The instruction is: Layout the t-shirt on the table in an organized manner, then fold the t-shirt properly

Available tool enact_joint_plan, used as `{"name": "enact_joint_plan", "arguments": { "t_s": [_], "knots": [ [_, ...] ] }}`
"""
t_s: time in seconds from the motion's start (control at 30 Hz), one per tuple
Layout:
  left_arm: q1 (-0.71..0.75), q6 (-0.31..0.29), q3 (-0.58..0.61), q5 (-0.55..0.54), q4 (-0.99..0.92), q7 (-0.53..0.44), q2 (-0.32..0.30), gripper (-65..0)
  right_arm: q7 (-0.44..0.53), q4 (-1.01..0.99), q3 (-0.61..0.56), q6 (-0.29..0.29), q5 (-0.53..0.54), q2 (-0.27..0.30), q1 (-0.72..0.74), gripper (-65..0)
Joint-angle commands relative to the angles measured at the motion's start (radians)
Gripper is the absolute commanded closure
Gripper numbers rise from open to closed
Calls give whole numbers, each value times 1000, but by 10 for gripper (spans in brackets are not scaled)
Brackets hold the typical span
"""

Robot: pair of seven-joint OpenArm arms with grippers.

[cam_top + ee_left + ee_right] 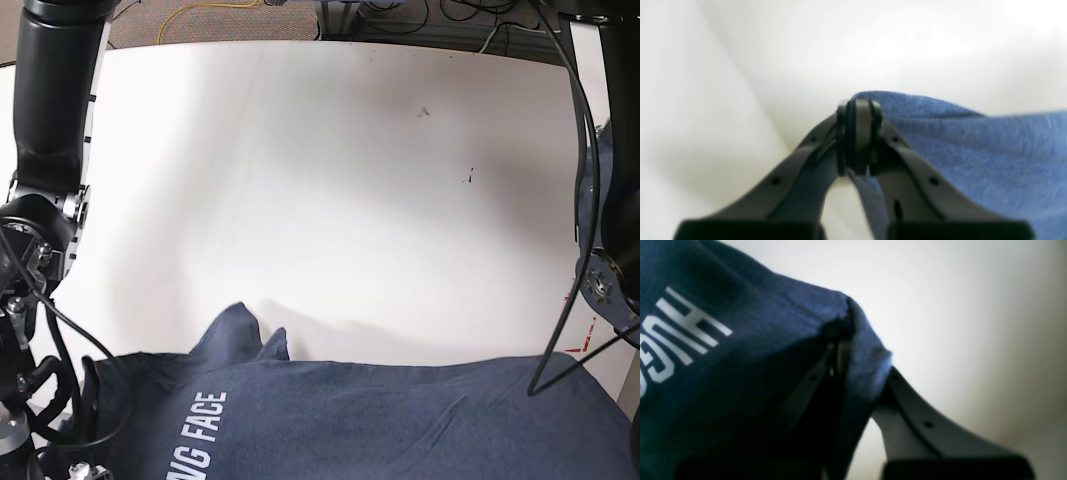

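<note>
In the left wrist view, the left end effector [858, 140] was clamped on the blue t-shirt [973, 153], its tips pressed together with a thin strip of cloth hanging down between them and the rest of the fabric spreading off to its right; the white bench [740, 66] lay blurred beyond and to the left of the tips. In the right wrist view, the right end effector [840, 350] was likewise pinched shut on the t-shirt [740, 373], the cloth bunched over its tips and draping to its left, where white lettering showed — bare bench [973, 323] lay to its right. In the base view, neither end effector's tips could be seen; the t-shirt [400, 420] stretched across the near edge of the bench [320, 200] between the two arms, one sleeve-like flap poking forward, the far bench bare but for a few dark specks. This looked like the laying-out step, with the shirt held by two edge points and not yet flat. The next move would likely call for carrying both grips forward over the bench together — keeping the cloth taut — then lowering it so it spreads without wrinkles.
</note>
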Motion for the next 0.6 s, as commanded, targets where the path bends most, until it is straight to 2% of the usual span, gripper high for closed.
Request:
{"name": "enact_joint_plan", "arguments": {
  "t_s": [0.0, 0.33, 0.57],
  "knots": [
    [-71, 2, 15, -12, -50, -44, -13, -1, 14, 4, -4, -9, -4, 2, 67, -2],
    [-108, 2, 21, -13, -106, -50, -10, -1, 14, 4, -24, -9, -6, 2, 70, -2],
    [-5, -1, 20, -16, -64, -48, -8, -1, 14, 11, -20, -9, -8, 10, -11, -2]
  ]
}}
